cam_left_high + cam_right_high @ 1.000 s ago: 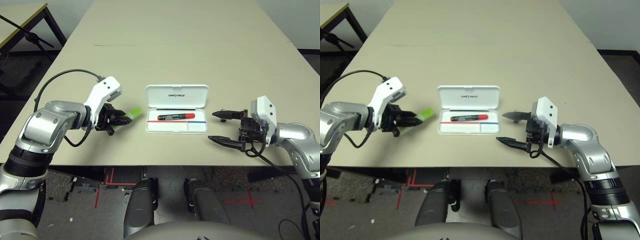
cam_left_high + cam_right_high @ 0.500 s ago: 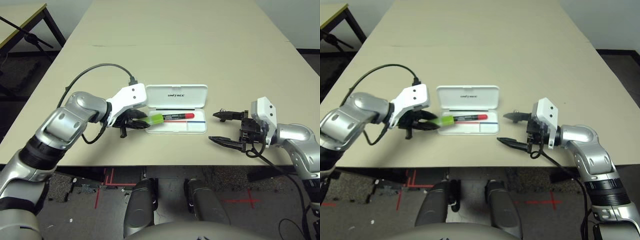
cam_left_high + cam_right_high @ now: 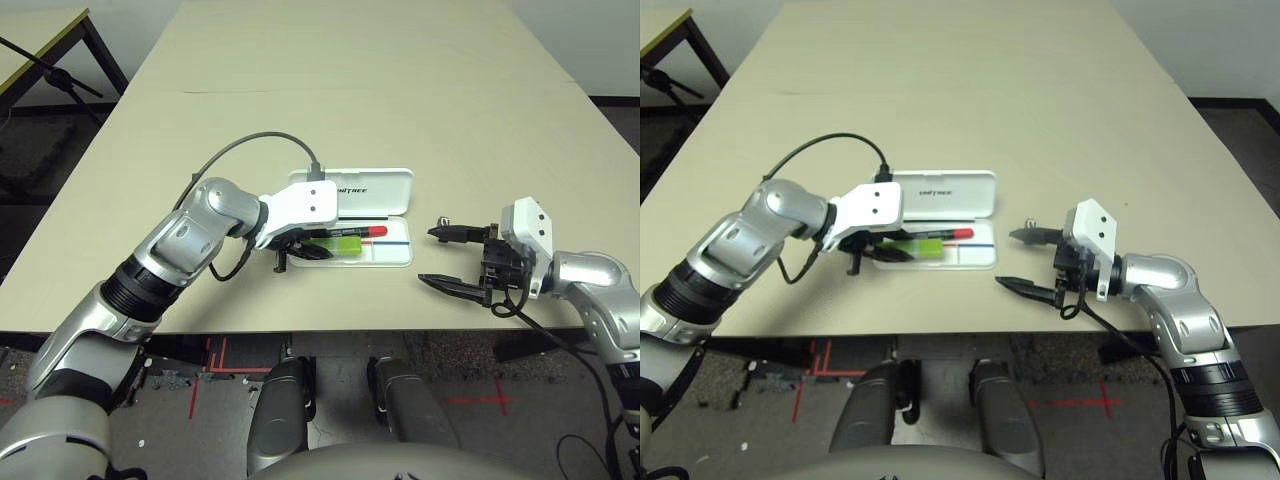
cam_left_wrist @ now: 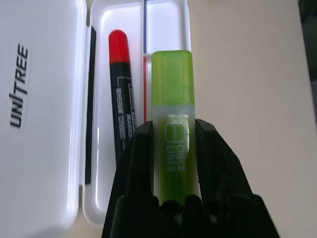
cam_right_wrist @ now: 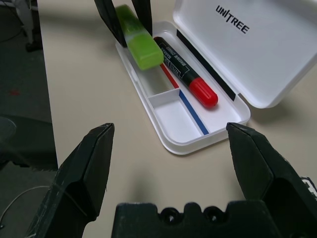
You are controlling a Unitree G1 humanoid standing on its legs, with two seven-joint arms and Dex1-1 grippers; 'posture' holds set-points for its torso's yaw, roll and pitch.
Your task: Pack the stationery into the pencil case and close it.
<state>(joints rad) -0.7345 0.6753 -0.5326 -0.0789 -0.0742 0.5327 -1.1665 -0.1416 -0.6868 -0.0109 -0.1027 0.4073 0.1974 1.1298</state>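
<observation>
The lime-green highlighter (image 4: 172, 124) is pinched at its white end by the left gripper (image 3: 305, 247), and is held over the open pencil case (image 3: 392, 253), its long axis parallel to the red marker (image 4: 121, 104) that lies in the tray just beside it. Straight ahead of the fingertips the tray's near compartment is free. The right gripper (image 3: 456, 258) is spread wide and hangs beside the case's far end, well apart from the left. The hinged lid (image 4: 39, 99) lies open flat.

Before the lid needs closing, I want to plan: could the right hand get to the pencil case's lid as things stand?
Probably yes. The right hand hovers open beside the pencil case, bare table between them. The lid lies open, but the left hand, holding the green stick, crowds its far end.
</observation>
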